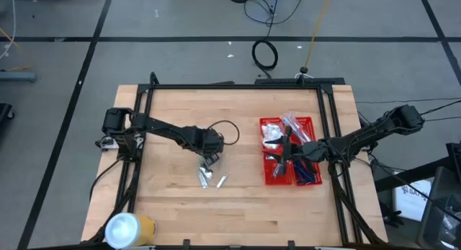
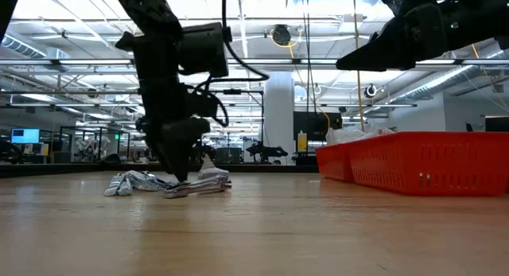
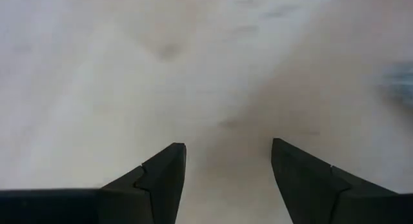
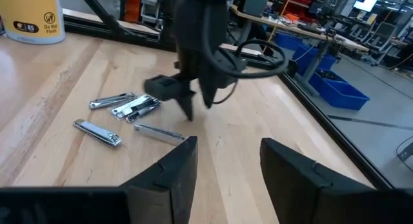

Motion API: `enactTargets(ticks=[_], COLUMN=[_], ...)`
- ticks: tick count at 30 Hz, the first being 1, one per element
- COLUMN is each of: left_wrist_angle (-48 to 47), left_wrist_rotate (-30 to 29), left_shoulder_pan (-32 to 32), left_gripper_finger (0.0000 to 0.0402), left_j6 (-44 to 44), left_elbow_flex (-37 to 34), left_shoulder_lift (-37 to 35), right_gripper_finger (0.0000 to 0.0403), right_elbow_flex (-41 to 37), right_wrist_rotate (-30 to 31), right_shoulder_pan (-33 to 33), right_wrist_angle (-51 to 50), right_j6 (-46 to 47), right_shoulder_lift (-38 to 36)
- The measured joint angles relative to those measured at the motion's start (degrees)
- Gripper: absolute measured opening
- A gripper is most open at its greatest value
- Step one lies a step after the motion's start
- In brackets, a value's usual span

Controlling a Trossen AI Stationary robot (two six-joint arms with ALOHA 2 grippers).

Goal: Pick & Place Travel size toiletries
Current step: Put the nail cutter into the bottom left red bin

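Left tool [image 1: 209, 158] beside clippers [image 1: 207, 175], open-fingered

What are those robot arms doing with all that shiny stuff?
They are sorting small toiletries. The left pincer is open and down at the table, right by a little pile of silver nail clippers, but it holds nothing. The right pincer is open too, hanging over the red basket, which already holds white packets and blue-handled items. A white-and-yellow tub of wipes stands at the table's corner.
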Motion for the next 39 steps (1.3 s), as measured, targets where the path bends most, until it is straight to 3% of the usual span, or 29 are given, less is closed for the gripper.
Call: enactTargets(ticks=[3,8,11,19,31,39], left_wrist_angle=[-1.4,-0.7,-0.1,0.0,-1.2,-7.1], left_wrist_rotate=[0.8,13.8,16.6,10.3,13.9,11.8], left_shoulder_pan=[1.8,2.8,0.2,-5.9,-5.2,-5.5], left_gripper_finger=[0.0225,0.0225,0.0225,0.0225,0.0225,0.0225], left_j6=[-2.3,-9.9,-9.4,-8.5,-16.5,-11.4], left_elbow_flex=[-0.1,2.2,5.3,12.1,13.0,13.2], left_shoulder_lift=[-0.7,-1.7,-1.7,-1.0,7.3,8.4], right_gripper_finger=[0.016,0.016,0.016,0.016,0.016,0.016], right_elbow_flex=[0.0,0.0,0.0,0.0,0.0,0.0], right_wrist_rotate=[0.0,0.1,0.1,0.2,0.1,0.0], right_shoulder_pan=[0.0,0.0,0.0,0.0,0.0,0.1], right_wrist_angle=[0.0,0.0,0.0,0.0,0.0,0.0], right_j6=[0.0,0.0,-0.3,-0.4,0.2,0.3], right_shoulder_lift=[0.0,0.0,0.0,0.0,0.0,0.0])
